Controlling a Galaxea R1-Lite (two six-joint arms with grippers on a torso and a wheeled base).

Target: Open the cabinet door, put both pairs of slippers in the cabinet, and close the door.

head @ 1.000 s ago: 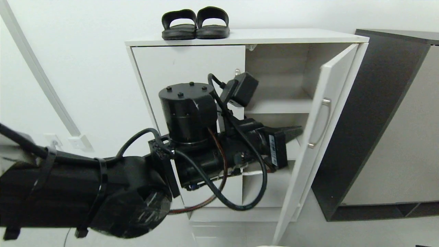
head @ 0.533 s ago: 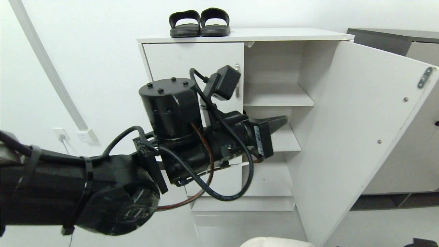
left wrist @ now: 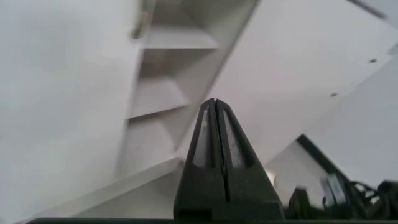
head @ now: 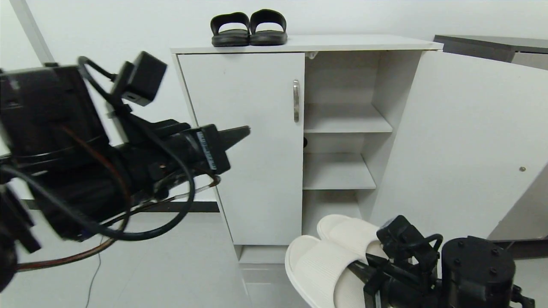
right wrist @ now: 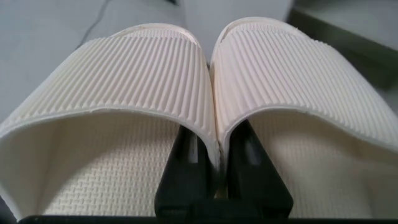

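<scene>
The white slippers (head: 329, 261) hang low in front of the cabinet's (head: 364, 42) open right half, side by side, with their inner strap edges pinched together in the right gripper's (right wrist: 214, 152) closed jaws. They look light, soft and ribbed, so the foam may flex or slip; a hold where both straps meet seems soundest. The black slippers (head: 249, 29) sit on the cabinet top and are probably stiffer. The left gripper (head: 245, 130), jaws shut and empty, hovers before the closed left door (head: 244, 171). The right door (head: 462, 145) stands wide.
</scene>
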